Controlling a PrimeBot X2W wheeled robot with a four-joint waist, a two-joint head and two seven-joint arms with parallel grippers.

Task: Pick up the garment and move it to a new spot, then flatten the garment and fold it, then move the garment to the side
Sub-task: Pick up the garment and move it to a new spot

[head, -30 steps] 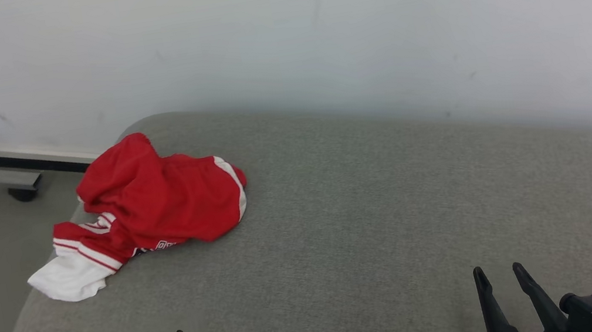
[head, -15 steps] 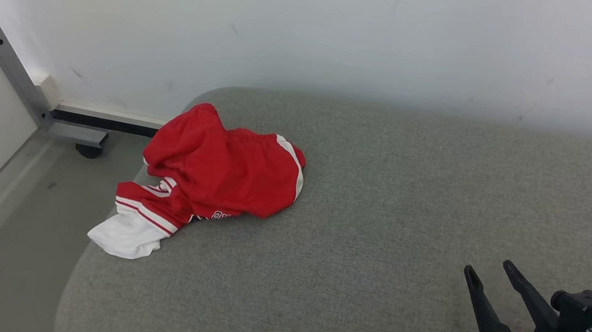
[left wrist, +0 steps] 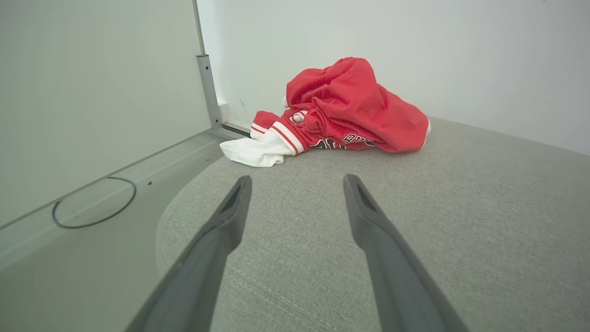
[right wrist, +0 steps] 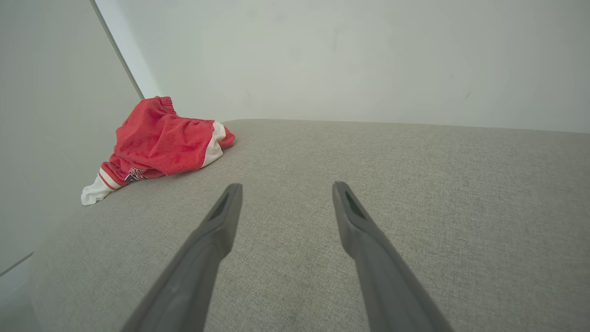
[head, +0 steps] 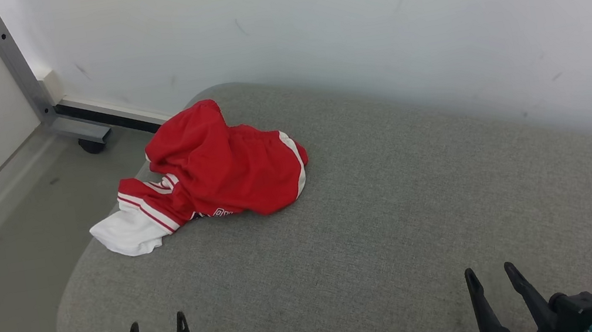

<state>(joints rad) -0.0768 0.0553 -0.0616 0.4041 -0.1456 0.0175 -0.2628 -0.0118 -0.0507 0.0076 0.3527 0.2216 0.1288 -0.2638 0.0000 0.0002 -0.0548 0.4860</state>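
Left gripper [head: 156, 320] and right gripper [head: 489, 269]: both spread wide, nothing in either, over the near side of the grey cushion [head: 378, 236], height above it unclear. Red garment [head: 225, 168] bunched up at the far left corner, white end [head: 126, 237] drooping over the edge, well apart from both. Looks light, floppy and soft, zero risk of breaking. Probably best to pinch a thick red fold near the top of the heap, not the dangling white bit lol.

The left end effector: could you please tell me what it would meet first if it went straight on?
Most likely the red garment: the open left end effector points across bare grey cushion at that heap, though height above the cushion is unclear.
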